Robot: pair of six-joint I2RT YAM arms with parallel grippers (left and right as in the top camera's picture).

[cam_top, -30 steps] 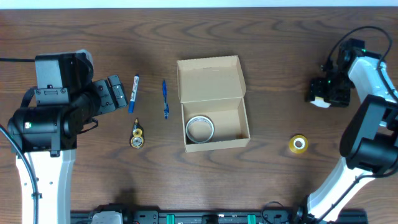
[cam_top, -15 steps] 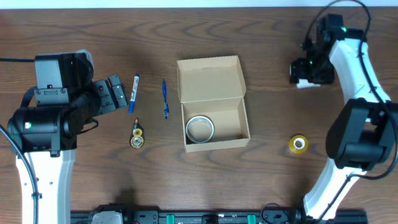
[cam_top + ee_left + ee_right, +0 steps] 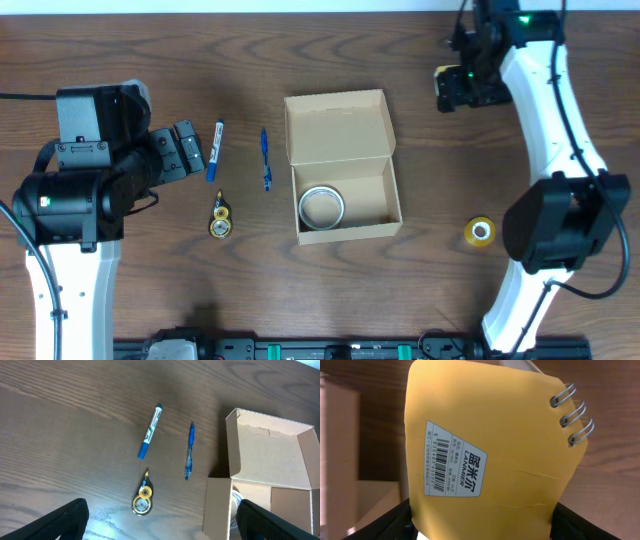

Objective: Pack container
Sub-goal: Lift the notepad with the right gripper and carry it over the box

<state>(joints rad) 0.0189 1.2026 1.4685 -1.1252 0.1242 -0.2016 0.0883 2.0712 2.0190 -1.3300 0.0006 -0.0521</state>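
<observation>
The tan cardboard container stands open at the table's middle, its flap lid up at the far side, with a roll of clear tape inside. It also shows at the right of the left wrist view. My right gripper is part open around a small yellow spiral-bound notepad and holds it above the table, to the right of the container's lid. My left gripper is open and empty, above the table to the left of the pens.
A blue marker, a blue pen and a yellow correction-tape dispenser lie left of the container. A yellow tape roll lies to its right.
My right gripper has carried the notepad up and to the left, from the far right of the table toward the container's lid. The left arm has not moved.
</observation>
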